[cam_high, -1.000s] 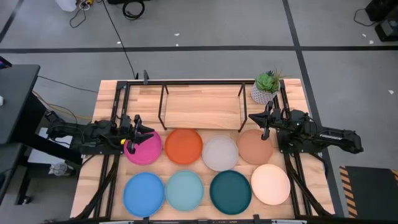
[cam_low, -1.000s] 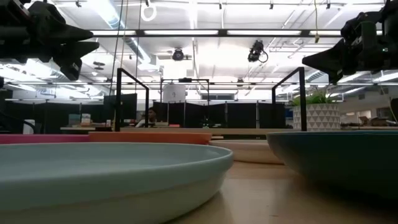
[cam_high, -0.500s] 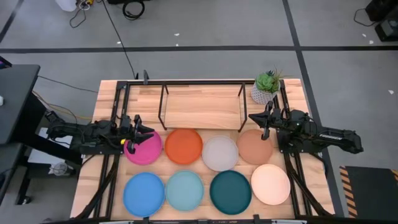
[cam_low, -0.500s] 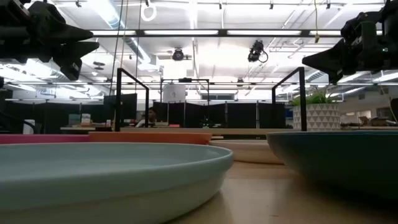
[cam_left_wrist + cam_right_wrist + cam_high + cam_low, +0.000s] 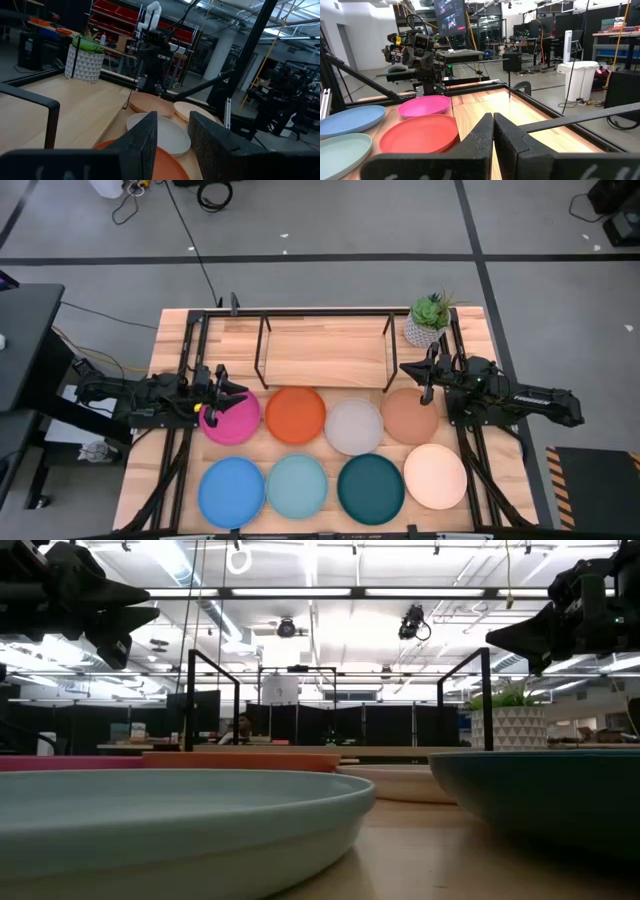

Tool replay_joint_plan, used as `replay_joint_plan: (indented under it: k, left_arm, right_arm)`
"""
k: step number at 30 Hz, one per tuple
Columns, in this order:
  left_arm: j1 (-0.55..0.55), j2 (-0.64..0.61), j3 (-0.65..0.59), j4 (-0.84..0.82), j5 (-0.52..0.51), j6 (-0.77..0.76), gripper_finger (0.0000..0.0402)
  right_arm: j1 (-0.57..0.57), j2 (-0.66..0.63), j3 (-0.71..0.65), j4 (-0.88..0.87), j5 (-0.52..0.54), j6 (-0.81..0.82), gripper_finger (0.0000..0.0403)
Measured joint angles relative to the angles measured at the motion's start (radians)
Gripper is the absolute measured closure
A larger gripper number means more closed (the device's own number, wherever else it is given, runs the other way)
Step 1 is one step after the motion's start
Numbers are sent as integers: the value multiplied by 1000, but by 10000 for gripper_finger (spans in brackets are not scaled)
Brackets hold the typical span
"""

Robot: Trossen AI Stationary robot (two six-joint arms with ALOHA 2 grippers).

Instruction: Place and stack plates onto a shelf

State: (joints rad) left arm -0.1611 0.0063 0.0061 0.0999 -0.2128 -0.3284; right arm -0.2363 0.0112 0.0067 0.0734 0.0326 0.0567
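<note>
Left gripper (image 5: 222, 392) is hovering over the far edge of the magenta plate (image 5: 232, 420), fingers slightly apart with nothing between them, as the left wrist view shows. It is holding no plate.

Plates are lying flat on the table (image 5: 170, 340) in two rows of four. Back row, left to right: magenta, orange (image 5: 295, 414), grey (image 5: 354, 426), terracotta (image 5: 409, 418). Front row: blue (image 5: 231, 491), aqua (image 5: 296, 486), teal (image 5: 370, 488), cream (image 5: 435, 475). Being round, they have no long axis; all are sitting rims up.

The shelf (image 5: 325, 352) is standing behind the back row, its long axis running left to right across the table, board bare. A potted plant (image 5: 429, 319) is sitting just beside its right end.

Right gripper (image 5: 426, 375) is hovering at the far edge of the terracotta plate, fingers pressed together, empty.

Judgement: the task is not yet begun; no plate is on the shelf. The step in hand looks like the approach to a first pick. The next move calls for the right fingers to part, then for a gripper to drop onto a plate rim and pinch it before lifting toward the board.
</note>
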Motion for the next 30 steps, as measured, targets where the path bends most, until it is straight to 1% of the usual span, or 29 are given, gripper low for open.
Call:
replay_joint_plan:
  k: [8, 11, 13, 17, 19, 20, 23, 24, 25, 27, 30]
  left_arm:
    - [0, 0, 0, 0, 0, 1, 280]
    - [0, 0, 0, 0, 0, 0, 280]
    - [0, 0, 0, 11, 0, 0, 280]
    - [0, 0, 0, 16, 6, -4, 280]
    - [0, 0, 0, 30, 63, -4, 280]
    - [0, 0, 0, 52, 124, 2, 280]
    - [0, 0, 0, 145, 368, 36, 280]
    - [-1, 0, 0, 174, 437, 49, 280]
    - [-1, 0, 0, 194, 482, 62, 280]
    - [0, 0, 0, 201, 492, 78, 280]
    - [0, 0, 0, 199, 440, 57, 280]
  right_arm:
    - [0, 0, 0, 4, 0, -1, 384]
    - [0, 0, 0, 50, 8, -3, 384]
    - [0, 0, 0, 97, 10, 50, 384]
    - [0, 0, 0, 160, -46, 204, 384]
    - [0, 0, 0, 174, -93, 273, 384]
    - [0, 0, 0, 180, -126, 308, 384]
    - [0, 1, 0, 211, -198, 333, 384]
    - [0, 5, 0, 233, -223, 332, 384]
    - [1, 9, 4, 242, -254, 328, 384]
    - [10, 30, 29, 225, -302, 309, 386]
    - [41, 85, 82, 138, -310, 260, 390]
